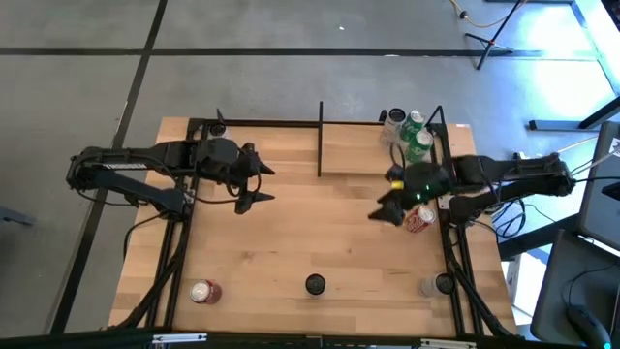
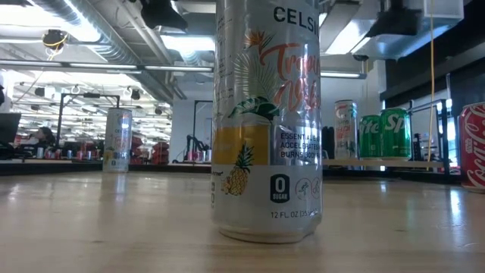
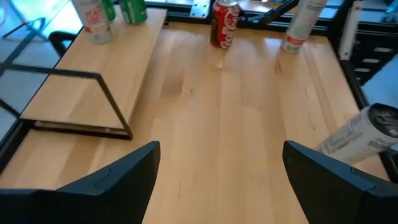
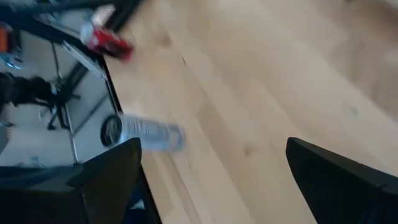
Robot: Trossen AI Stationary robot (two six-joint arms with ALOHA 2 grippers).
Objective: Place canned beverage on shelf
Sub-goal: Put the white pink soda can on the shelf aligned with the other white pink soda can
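Bright overhead lighting; glare on tabletop (image 2: 91,220); right wrist view motion-blurred; low view background soft.

A large open workshop seen beyond a light-wood tabletop (image 1: 291,242); grey concrete floor (image 1: 242,58) crossed by dark seams; exposed silver ducts (image 2: 98,30) and pipes along the ceiling; bright strip lights (image 2: 189,45) overhead; distant benches with equipment; a black stand (image 1: 489,39) on the floor.

The wooden table (image 1: 310,233) carries the shelf (image 1: 378,145) — cans (image 1: 415,134) on it — and scattered cans (image 1: 205,291).
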